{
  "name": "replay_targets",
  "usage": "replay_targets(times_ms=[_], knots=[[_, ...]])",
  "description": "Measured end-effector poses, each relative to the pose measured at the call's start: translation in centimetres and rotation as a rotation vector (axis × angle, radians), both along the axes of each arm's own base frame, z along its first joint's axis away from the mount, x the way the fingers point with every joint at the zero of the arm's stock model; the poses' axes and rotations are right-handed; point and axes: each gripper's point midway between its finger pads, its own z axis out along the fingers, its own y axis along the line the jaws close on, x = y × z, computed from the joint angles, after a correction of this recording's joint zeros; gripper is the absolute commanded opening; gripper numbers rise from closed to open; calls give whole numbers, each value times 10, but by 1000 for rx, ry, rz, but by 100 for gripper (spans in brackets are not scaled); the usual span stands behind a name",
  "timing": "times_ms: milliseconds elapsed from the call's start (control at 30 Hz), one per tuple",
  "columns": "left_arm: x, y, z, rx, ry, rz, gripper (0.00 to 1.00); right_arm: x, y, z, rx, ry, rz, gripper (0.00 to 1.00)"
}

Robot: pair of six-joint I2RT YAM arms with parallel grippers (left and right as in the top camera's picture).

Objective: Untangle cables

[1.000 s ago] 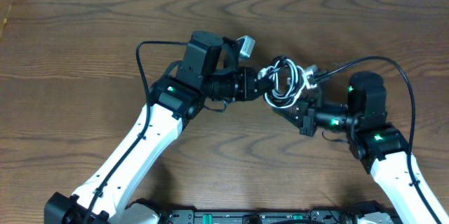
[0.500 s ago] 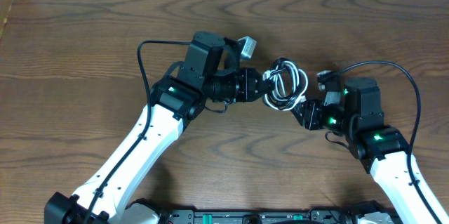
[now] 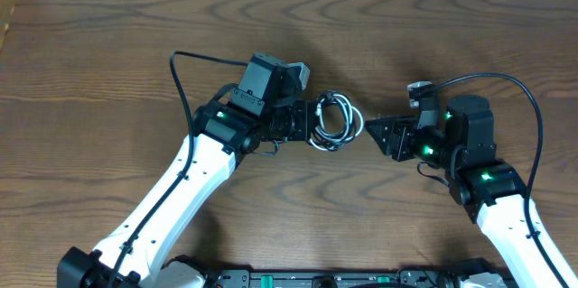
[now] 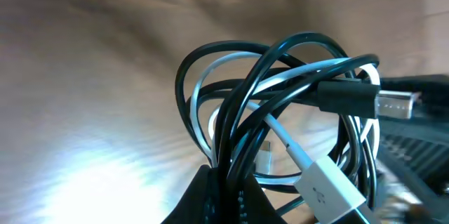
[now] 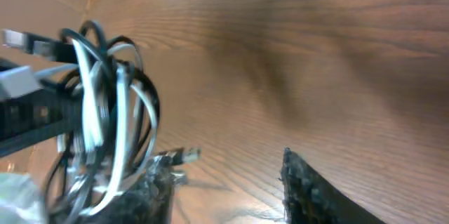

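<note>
Table [image 3: 90, 44] fills my overhead view, brown wood; far edge runs along the top against a pale strip, left edge shows only at the far-left corner; near edge is hidden under the rig base.

Open room: wide bare wood left of the left arm [image 3: 176, 198], right of the right arm [image 3: 510, 211], and a clear band between both arms and the far edge; the tight spot is the middle, where the two wrists face each other.

Left arm comes up from near-left, its thick black wire [image 3: 181, 76] looping out to the left; right arm comes up from near-right, its own wire [image 3: 519, 94] arching over the wrist.

Left gripper [image 3: 312, 124] points right, jaws pressed together, pinching the cables [image 3: 334, 121]; the left wrist view shows the strands gathered into the clamp at the bottom of the frame.

Right gripper [image 3: 372, 132] points left, spread wide, nothing between its fingers [image 5: 312, 189]; it sits just beside the right side of the bundle; I cannot tell if it touches.

Cables sit mid-table, off the left gripper's tip, between the two grippers, well away from every edge; black cable [image 4: 210, 62] and white cable [image 4: 198, 87] loop through each other in one coil, tangled.

Black plug [image 4: 351, 97] sticks out right with a metal tip; white plug [image 4: 326, 190] lies below it, nearer the camera.
</note>
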Motion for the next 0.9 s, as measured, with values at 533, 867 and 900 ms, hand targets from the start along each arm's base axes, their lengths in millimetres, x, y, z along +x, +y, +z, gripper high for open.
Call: replay_targets(times_ms=[533,867,900], knots=[[-7,-10,3,24,-109,-187,8,-21,27,24,116,-70,217,58],[-21,-41,21,-103,-135,-301,15,-16,19,13,62,-51,168,1],[-23,-42,21,-105,-136,-310,17,-15,18,12,56,-51,161,1]])
